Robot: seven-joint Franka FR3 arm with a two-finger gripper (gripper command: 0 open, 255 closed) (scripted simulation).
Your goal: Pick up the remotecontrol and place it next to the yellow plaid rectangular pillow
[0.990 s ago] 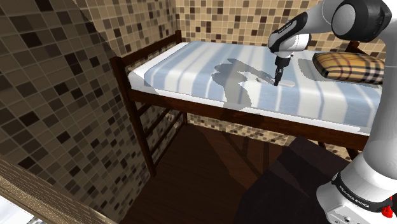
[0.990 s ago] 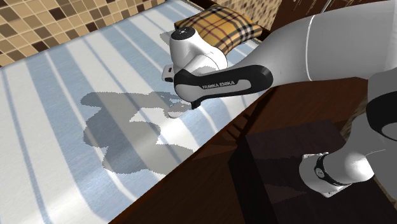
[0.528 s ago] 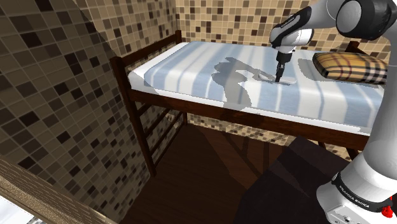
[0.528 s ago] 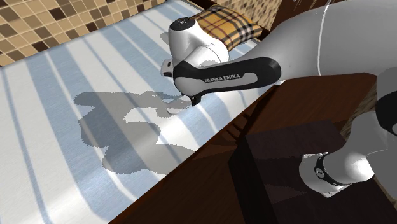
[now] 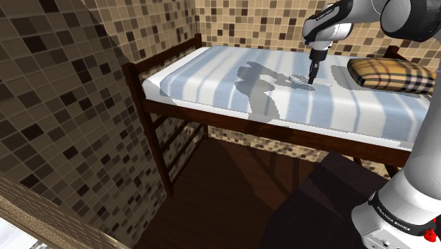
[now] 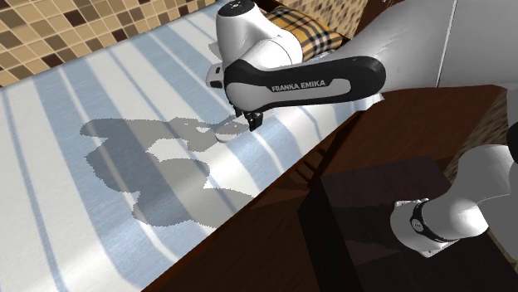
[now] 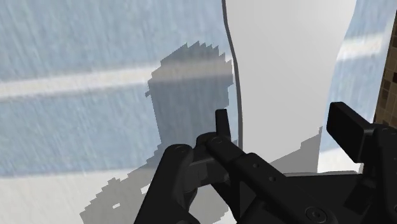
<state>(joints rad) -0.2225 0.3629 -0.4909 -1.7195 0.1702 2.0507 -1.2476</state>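
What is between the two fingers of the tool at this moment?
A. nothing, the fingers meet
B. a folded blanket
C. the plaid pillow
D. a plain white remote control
D: in the wrist view the tool clasps the white remote control between its two fingers, over the striped bed.

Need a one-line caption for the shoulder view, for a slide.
Franka's black gripper clasps a white remote over the blue-striped bed, left of the yellow plaid pillow.

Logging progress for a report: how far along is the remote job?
Done: the fingers clasp the white remote. In hand: the gripper holds it over the striped bed. Left: setting it down beside the plaid pillow, which lies apart at the bed's end.
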